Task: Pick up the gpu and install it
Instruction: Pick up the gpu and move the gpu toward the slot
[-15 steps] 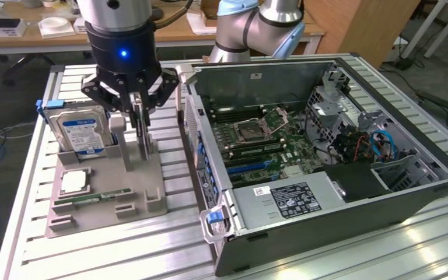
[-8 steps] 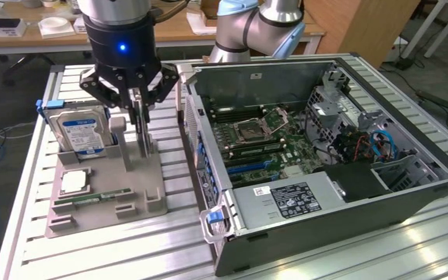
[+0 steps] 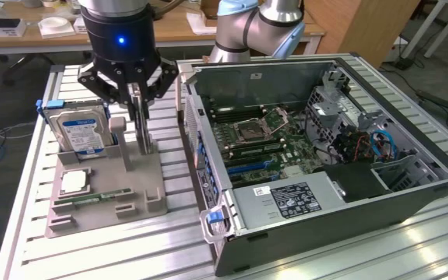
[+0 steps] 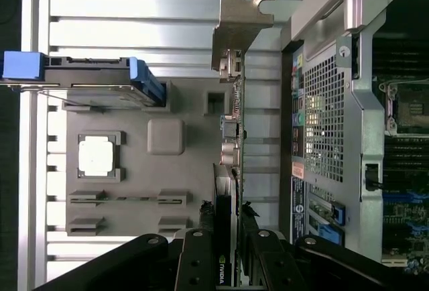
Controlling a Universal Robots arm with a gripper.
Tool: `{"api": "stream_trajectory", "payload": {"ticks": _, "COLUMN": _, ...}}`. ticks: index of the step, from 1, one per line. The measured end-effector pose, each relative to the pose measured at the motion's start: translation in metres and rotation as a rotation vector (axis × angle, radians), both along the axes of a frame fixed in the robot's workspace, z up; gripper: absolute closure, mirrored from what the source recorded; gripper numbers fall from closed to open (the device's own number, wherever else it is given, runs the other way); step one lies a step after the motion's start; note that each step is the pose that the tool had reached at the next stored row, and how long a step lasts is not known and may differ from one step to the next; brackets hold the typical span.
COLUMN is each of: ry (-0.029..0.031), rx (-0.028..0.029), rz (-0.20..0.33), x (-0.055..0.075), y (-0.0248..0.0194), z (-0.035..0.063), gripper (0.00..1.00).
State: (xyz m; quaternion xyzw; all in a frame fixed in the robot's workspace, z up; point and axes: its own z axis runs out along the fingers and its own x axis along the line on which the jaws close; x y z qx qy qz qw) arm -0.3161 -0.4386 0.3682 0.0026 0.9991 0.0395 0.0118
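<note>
Over the grey holder tray (image 3: 107, 195), next to the open computer case (image 3: 349, 227), my claw (image 4: 228, 214) is mostly closed, with its fingers (image 4: 198, 257) pressed on both faces of the gpu (image 4: 236, 137). The gpu hangs upright and edge-on above its tray slot, between the hard drive (image 3: 80, 131) and the case, with its metal bracket (image 4: 238, 23) at one end.

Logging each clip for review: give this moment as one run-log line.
gripper: at gpu top edge | gpu: upright in gripper above holder, not installed | case: open, beside holder
</note>
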Motion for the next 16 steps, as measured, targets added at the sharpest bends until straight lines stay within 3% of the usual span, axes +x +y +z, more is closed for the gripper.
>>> {"api": "stream_trajectory", "payload": {"ticks": 8, "ry": 0.0, "rx": 0.0042, "rz": 0.0, "x": 0.0, "y": 0.0, "z": 0.0086, "gripper": 0.74}}
{"api": "stream_trajectory", "payload": {"ticks": 16, "ry": -0.0001, "rx": 0.0037, "rz": 0.0, "x": 0.0, "y": 0.0, "z": 0.0126, "gripper": 0.74}}
